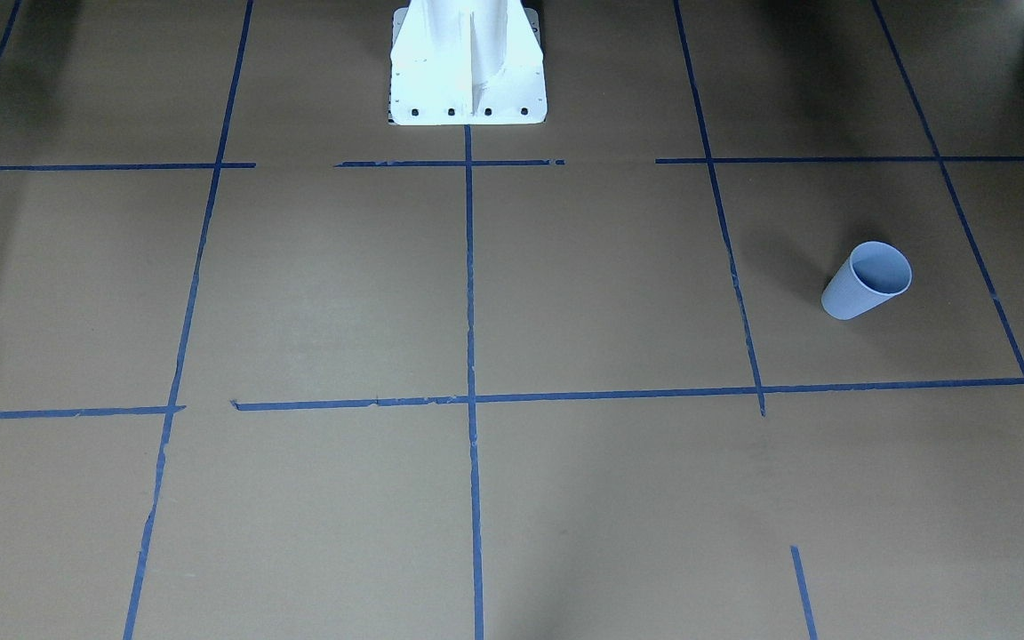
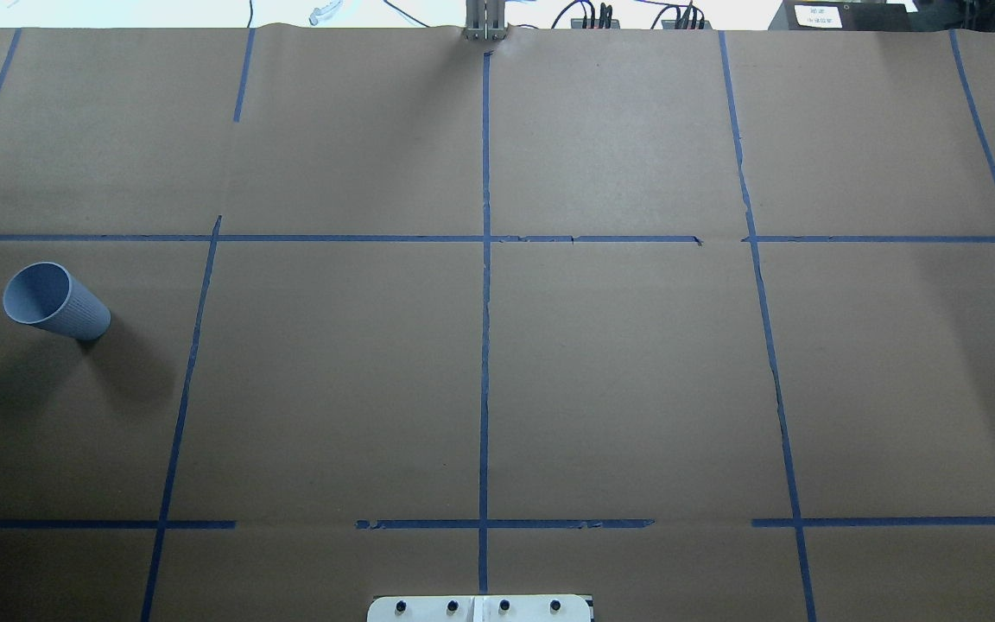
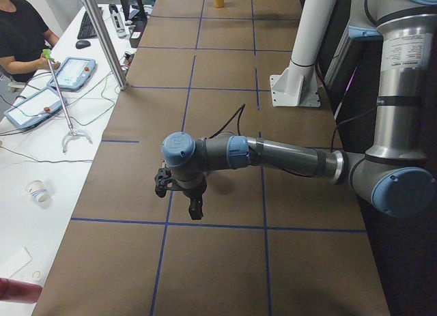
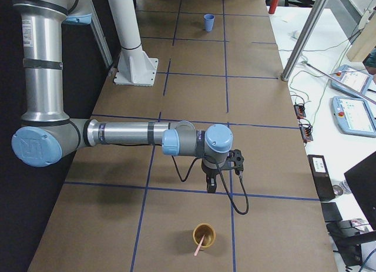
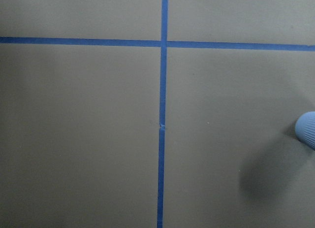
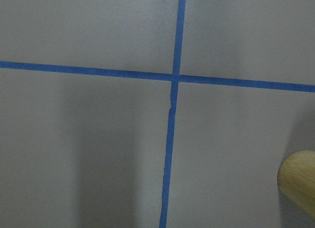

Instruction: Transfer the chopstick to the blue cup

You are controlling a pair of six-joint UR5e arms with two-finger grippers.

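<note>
The blue cup (image 2: 55,302) stands on the brown table on my left side; it also shows in the front view (image 1: 868,280), far off in the right side view (image 4: 208,22), and at the edge of the left wrist view (image 5: 307,129). The pale-pink chopstick (image 4: 200,245) leans in a yellow cup (image 4: 204,235) at the table's right end. My left gripper (image 3: 194,210) and my right gripper (image 4: 210,185) hang over the table and show only in the side views; I cannot tell if they are open or shut. The right gripper is a little short of the yellow cup.
Blue tape lines grid the table. The white robot base (image 1: 468,80) stands at the middle of my edge. The yellow cup's side shows in the right wrist view (image 6: 300,188). An operator (image 3: 20,36) sits beyond the table's far side among tablets and cables.
</note>
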